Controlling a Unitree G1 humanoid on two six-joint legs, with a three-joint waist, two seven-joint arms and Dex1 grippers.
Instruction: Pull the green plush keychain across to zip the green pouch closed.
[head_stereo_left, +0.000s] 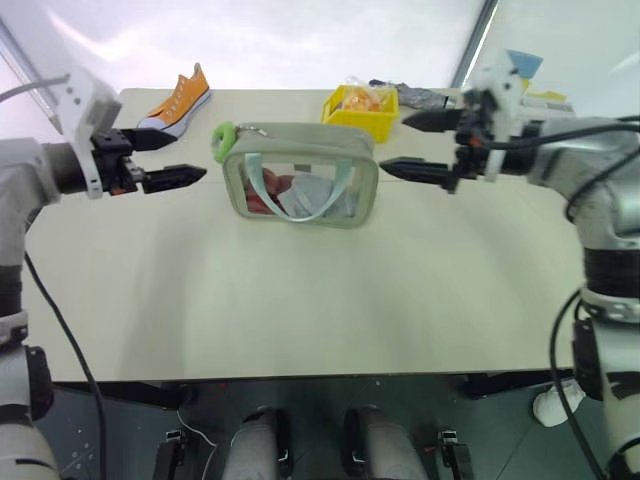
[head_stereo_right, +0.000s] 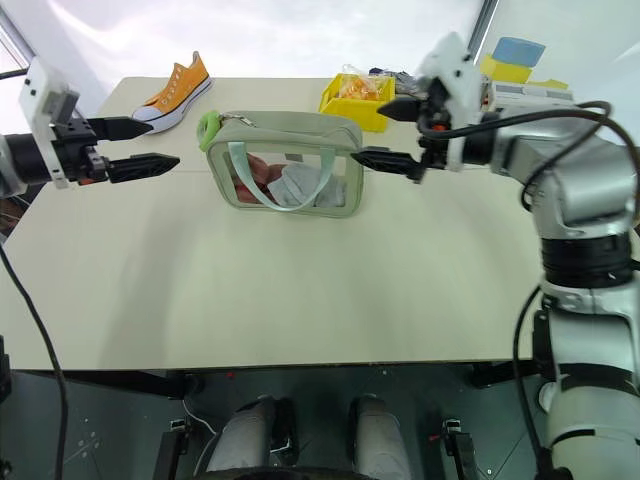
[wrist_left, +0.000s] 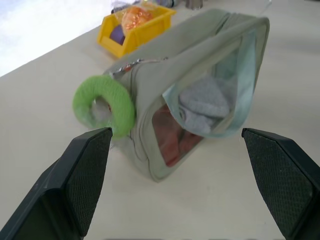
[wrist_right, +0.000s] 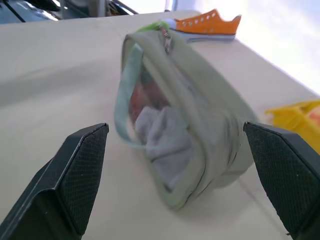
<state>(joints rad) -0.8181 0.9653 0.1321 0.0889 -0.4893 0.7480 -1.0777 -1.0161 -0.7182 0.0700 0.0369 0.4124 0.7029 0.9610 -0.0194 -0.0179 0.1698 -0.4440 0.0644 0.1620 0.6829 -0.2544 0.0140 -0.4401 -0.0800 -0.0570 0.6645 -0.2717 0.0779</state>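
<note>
The green pouch stands upright on the worktop between the two arms, with the green plush keychain hanging at its upper left end on a short metal chain. The left gripper hovers just to the pouch's left, its fingers spread wide and pinching nothing; the right gripper hovers off the right end, equally spread and empty. I judge this the approach step: neither the pouch nor the keychain is touched yet. Next, the left gripper likely needs to close on the fuzzy ring while the right steadies the far end, then draw the ring rightward along the top. No brand, label or writing is readable on the pouch, the orange sneaker or the yellow bin.
</note>
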